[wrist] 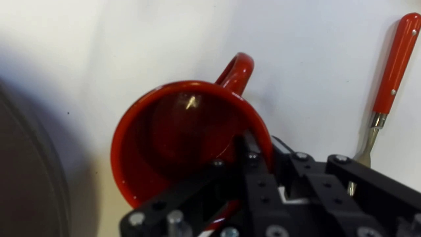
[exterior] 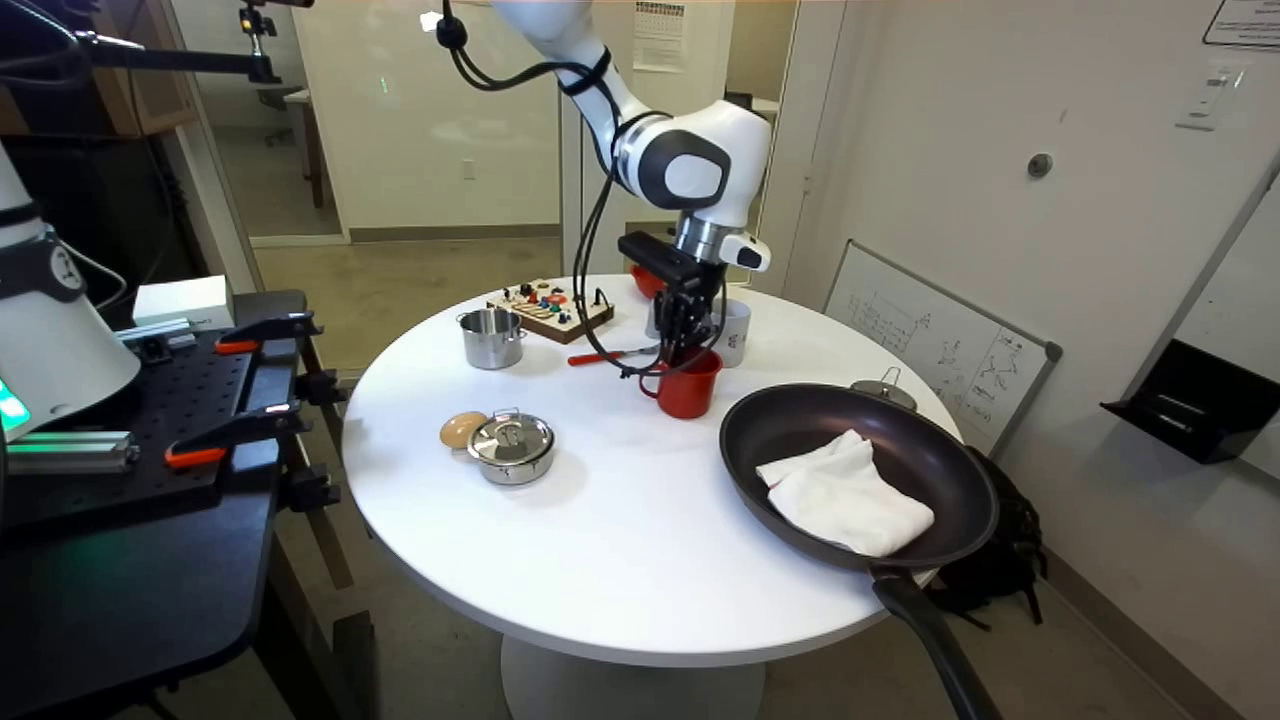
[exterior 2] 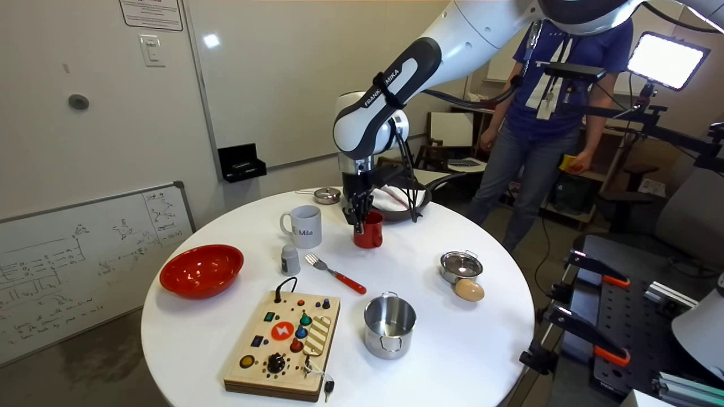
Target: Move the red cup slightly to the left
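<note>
Round white table (exterior: 600,560) with a written-on whiteboard (exterior 2: 102,271) standing low along the wall. On it the red cup (exterior: 688,392), upright in both exterior views. I have the gripper (wrist: 266,144) pinching its side: wrist view shows one finger (wrist: 251,148) inside the rim, its mate outside, cup side between them. Near it: black pan (exterior: 935,470) holding a folded white cloth (exterior: 850,500), pan handle jutting past the table edge; fork (exterior 2: 349,282) with red handle; white mug (exterior 2: 307,226) lettered Mila; gray shaker (exterior 2: 290,263). Farther out I log an open steel pot (exterior 2: 376,339); a small lidded pot (exterior 2: 461,265) with a brown egg (exterior 2: 469,290) close against it, contact uncertain; a wide red bowl (exterior 2: 202,271); a wooden board (exterior 2: 260,322) of knobs. Person (exterior 2: 571,113) in blue shirt, well back.
</note>
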`<state>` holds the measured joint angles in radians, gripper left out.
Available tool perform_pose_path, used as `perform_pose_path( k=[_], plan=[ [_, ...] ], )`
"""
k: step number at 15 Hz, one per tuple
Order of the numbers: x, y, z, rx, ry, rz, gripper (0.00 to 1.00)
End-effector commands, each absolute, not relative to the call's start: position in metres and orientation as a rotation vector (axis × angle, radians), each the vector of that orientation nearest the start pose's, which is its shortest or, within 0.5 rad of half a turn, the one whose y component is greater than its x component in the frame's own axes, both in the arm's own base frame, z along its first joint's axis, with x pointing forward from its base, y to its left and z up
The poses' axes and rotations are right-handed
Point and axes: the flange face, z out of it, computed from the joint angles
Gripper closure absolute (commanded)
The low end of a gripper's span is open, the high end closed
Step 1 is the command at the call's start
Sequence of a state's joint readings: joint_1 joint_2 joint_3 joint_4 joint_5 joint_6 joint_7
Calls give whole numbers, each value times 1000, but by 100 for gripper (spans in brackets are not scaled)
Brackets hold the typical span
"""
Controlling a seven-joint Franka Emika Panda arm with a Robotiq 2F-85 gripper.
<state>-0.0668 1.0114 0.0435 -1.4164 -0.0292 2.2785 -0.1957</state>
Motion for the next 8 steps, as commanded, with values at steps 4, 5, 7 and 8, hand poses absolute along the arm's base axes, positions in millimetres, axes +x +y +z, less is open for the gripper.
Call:
perform_pose_path(
  k=[4, 5, 7, 8],
  plan=[
    [695, -23, 83, -3094, -268, 304, 97],
    [693, -23, 87, -3102, -267, 300, 97],
    [690, -22, 95, -3118, -276, 278, 97],
    [689, -22, 100, -3127, -294, 264, 97]
  ],
)
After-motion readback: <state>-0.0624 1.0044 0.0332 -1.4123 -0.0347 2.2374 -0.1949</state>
